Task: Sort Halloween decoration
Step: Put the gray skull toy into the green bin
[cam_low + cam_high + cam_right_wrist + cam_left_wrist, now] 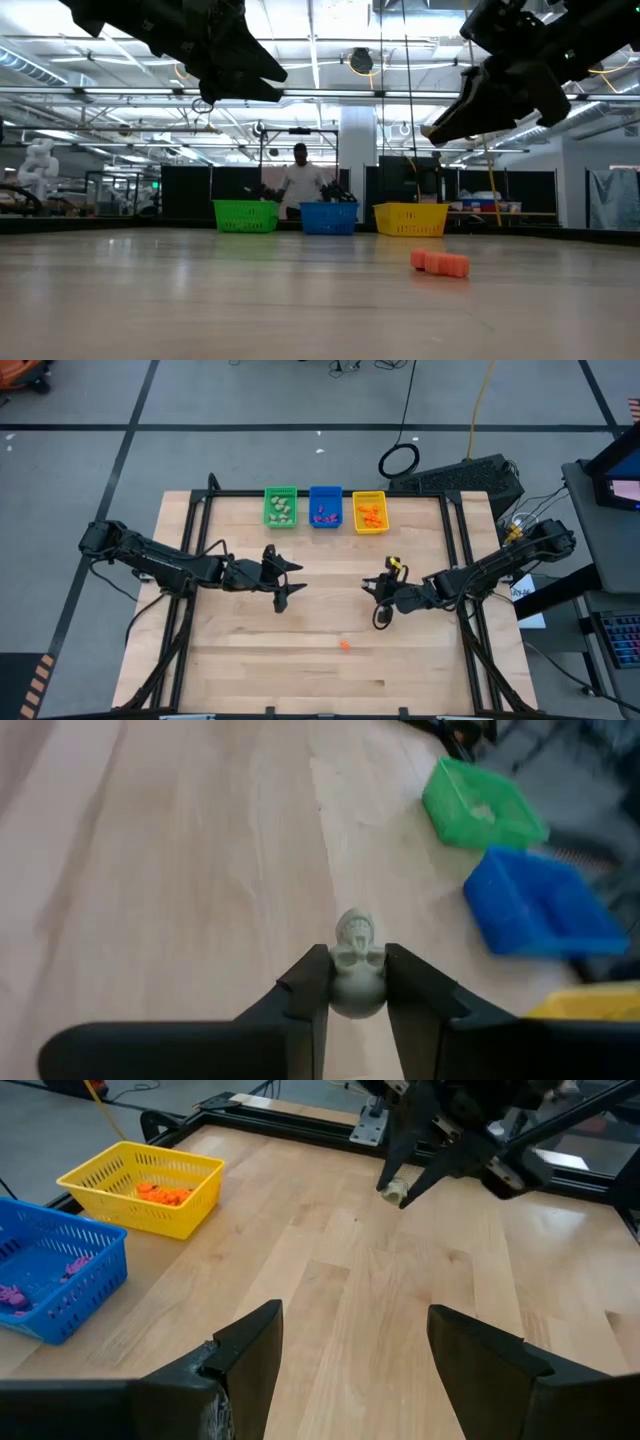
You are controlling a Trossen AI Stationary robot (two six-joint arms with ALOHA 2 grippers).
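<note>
A pale wood-plank counter point(250, 660) framed by black rails sits on a grey taped floor, with a person point(300, 180) standing in the ceiling-lit hall beyond. At 12 o'clock stand the green bin point(281, 507), blue bin point(325, 506) and yellow bin point(369, 512). The left end effector point(284, 578) hangs open at 9 o'clock, an orange trinket point(345, 644) lies at 6, and the right end effector point(348, 982) at 3 grips a pale greenish-beige skull trinket point(354, 963).
</note>
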